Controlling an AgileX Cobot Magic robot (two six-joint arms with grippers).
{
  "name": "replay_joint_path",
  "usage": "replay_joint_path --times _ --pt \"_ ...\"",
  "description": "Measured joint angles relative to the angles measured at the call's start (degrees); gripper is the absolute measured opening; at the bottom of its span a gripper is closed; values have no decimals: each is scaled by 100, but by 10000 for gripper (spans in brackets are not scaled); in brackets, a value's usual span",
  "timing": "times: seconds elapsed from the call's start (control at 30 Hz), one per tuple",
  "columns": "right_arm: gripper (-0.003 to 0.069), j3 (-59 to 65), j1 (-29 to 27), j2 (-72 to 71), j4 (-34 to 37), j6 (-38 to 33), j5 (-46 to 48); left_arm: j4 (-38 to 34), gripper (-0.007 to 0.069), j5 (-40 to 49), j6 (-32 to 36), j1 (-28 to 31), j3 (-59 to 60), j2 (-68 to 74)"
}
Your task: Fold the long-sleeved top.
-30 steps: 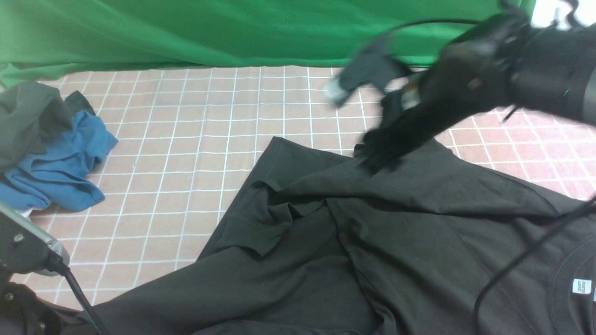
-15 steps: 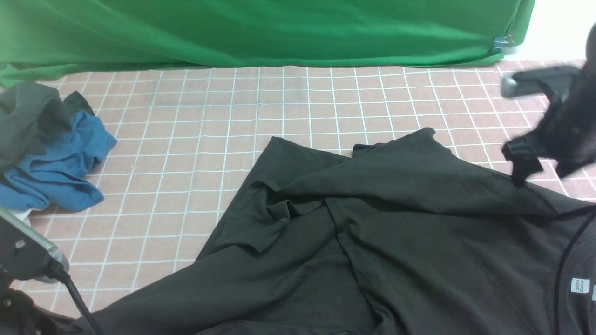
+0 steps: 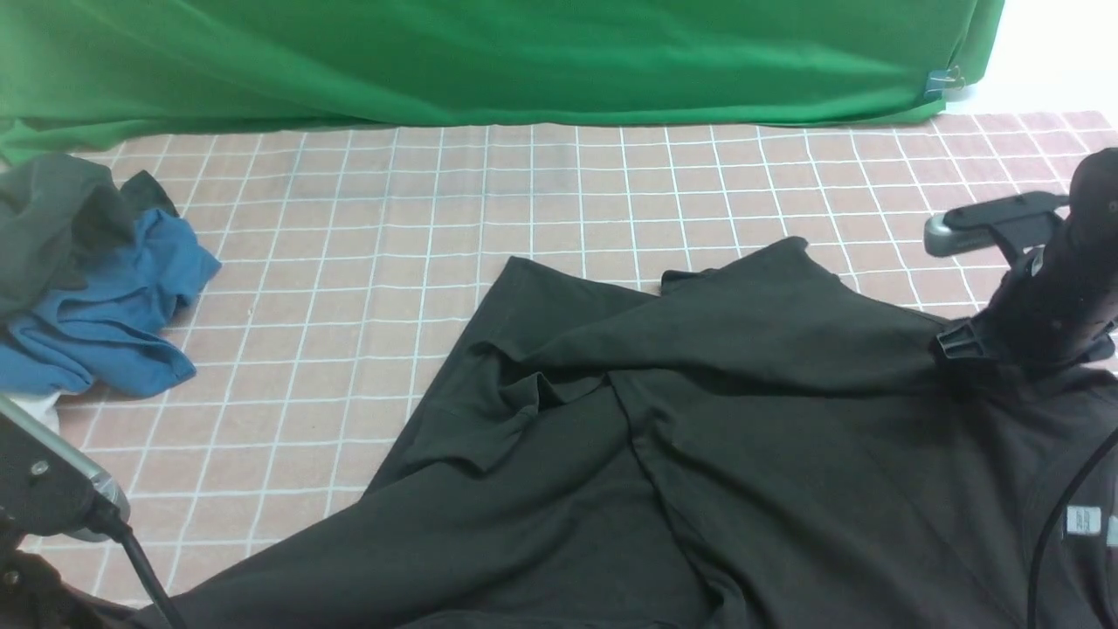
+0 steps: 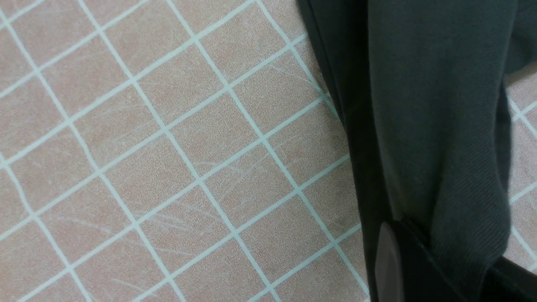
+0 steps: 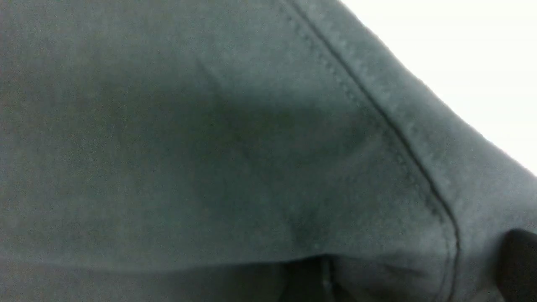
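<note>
Pale bench (image 3: 306, 306), grid-lined, green cloth (image 3: 489, 61) behind it. Black long-sleeved top (image 3: 786, 489) spread across the near part, rumpled, unfolded. My left pincer (image 4: 444, 268) is clenched on a narrow length of it, probably a sleeve. My right pincer (image 5: 402, 268) stands open at the fabric's far edge, by a stitched seam. Step in hand, I judge: securing a second hold. Next: close the right on that edge, check the bite, then lift that side while the left lets go.
</note>
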Motion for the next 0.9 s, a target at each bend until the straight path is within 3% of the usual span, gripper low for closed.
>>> replay_joint_path --times 0.07,0.17,0.2,0.3,0.33,0.37,0.5,0.53,0.63,0.7,0.77,0.8,0.9 --pt "542 0 0 6 0 -45 -95 22 65 110 -22 0 0 0" --pt "424 0 0 14 9 -88 -176 53 138 367 -66 0 0 0" --pt "333 0 0 19 18 -140 -228 74 194 415 -153 0 0 0" --pt "172 0 0 30 -1 -251 -279 92 307 415 -310 0 0 0" --pt "162 0 0 30 -1 -259 -279 92 314 415 -324 0 0 0" --pt "78 0 0 30 -14 -279 -273 92 379 415 -547 0 0 0" --pt "53 0 0 -31 -22 -291 -193 41 427 203 -1204 0 -99 0" --pt "53 0 0 -38 -22 -291 -185 26 425 135 -1223 0 -113 0" --pt "52 -16 0 -214 -22 -291 -114 -814 312 -718 -696 0 -212 150" --pt "52 -115 -8 -332 -22 -291 -90 -1914 164 -1266 348 0 -350 617" --pt "52 -190 -8 -360 -22 -291 -71 -2528 105 -1398 819 0 -443 1011" --pt "52 -266 -8 -386 -22 -291 -62 -3178 40 -1545 1631 0 -725 1724" --pt "55 -287 -8 -396 -22 -291 -47 -3421 23 -1681 2147 0 -1231 2850"
